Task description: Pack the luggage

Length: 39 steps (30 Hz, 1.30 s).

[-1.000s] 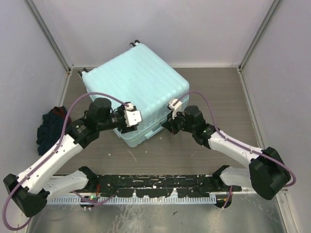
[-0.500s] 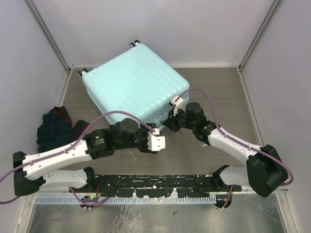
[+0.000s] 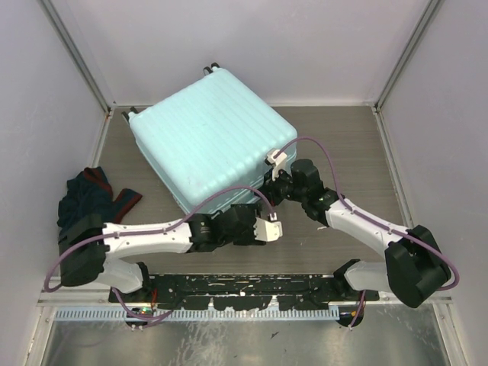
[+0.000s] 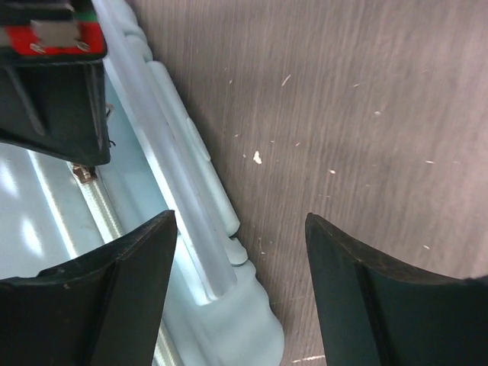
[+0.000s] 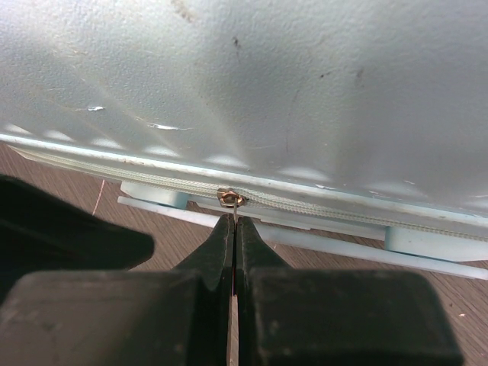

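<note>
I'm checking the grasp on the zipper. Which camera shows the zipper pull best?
The right wrist view: the zipper pull sits close up, pinched by the shut right gripper at the seam of the luggage. The left wrist view gives a small glimpse under that gripper; in the top external view the gripper hides it.

white arm links (image 3: 145,231), black joints (image 3: 412,267), purple cables (image 3: 313,140)

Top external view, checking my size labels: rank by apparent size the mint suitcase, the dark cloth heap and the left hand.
1. Pale mint-green ribbed hard-shell suitcase, by far the largest.
2. Crumpled dark blue-and-red cloth heap.
3. Left arm's black-and-white hand, clearly smallest.
</note>
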Each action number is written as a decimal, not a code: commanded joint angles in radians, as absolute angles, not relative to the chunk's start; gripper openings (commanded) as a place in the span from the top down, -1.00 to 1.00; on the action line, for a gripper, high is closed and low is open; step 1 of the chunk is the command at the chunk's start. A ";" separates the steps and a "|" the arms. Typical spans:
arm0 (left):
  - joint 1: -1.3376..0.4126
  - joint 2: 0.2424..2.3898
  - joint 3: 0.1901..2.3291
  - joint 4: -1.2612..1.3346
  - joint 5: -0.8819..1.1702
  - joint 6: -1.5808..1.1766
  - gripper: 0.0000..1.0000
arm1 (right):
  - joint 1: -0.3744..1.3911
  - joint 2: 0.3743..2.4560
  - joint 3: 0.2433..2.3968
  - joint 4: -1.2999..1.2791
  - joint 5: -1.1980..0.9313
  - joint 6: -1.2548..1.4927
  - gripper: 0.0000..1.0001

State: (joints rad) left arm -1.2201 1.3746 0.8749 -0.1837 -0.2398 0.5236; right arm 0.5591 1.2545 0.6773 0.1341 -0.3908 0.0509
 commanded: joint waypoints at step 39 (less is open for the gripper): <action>-1.014 1.402 0.851 -0.078 -0.135 0.454 -0.27 | 0.294 1.207 0.731 0.090 -0.437 -0.069 0.99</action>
State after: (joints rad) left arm -1.0599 1.3357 0.7288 -0.0345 -0.0685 0.5522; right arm 0.3260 1.2247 0.6811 0.0586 -0.4534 -0.0750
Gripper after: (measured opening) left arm 0.623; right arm 0.042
